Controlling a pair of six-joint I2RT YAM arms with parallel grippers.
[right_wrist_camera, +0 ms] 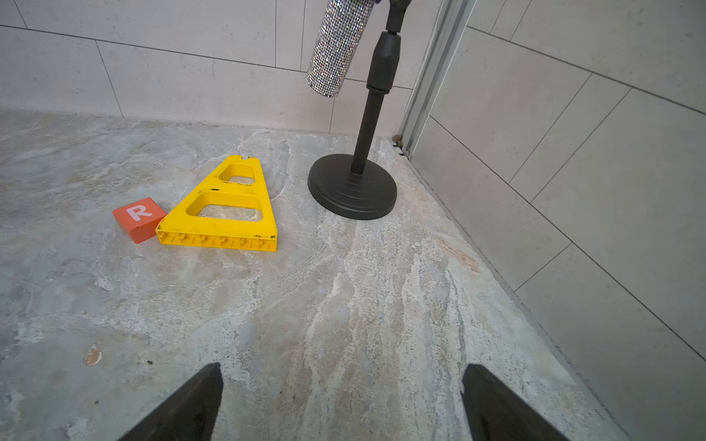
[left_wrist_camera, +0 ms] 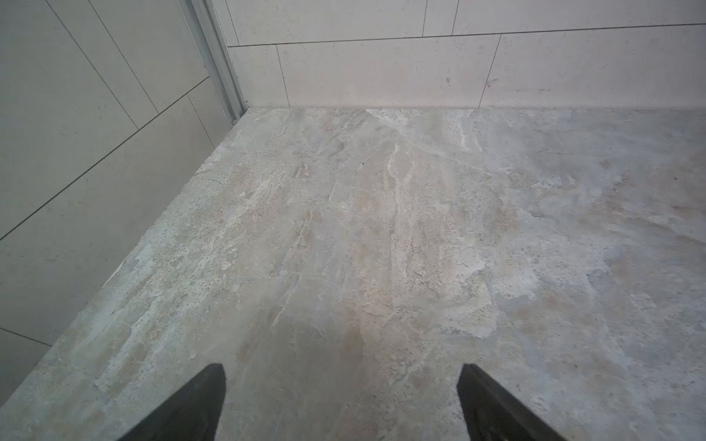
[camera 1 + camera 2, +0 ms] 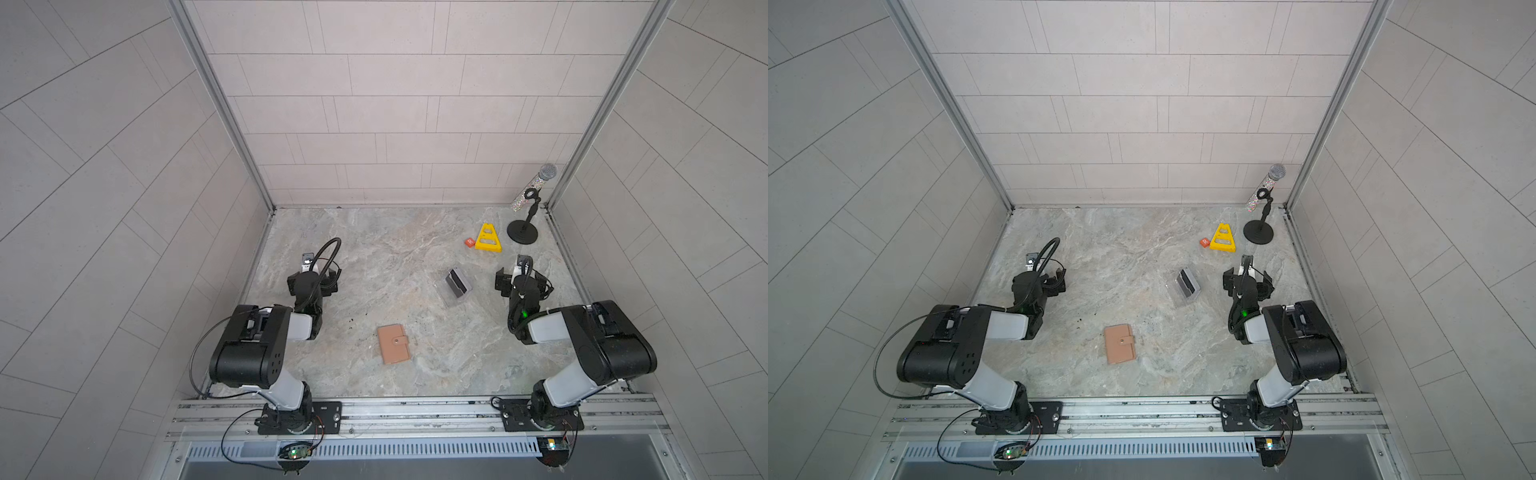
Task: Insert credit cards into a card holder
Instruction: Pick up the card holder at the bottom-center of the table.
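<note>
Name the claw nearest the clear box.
The right claw: the clear box lies close beside it, while the left claw stands much farther off.

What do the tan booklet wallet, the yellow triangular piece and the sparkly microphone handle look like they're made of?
Tan booklet wallet: probably leather or faux leather, matte, snap tab. Yellow triangular piece: moulded plastic, glossy, ribbed edge. Sparkly microphone handle: covered in tiny rhinestone-like facets; core hidden.

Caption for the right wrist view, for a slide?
Open right hand over the table, facing orange R block, yellow triangle and glittery microphone on a stand.
</note>
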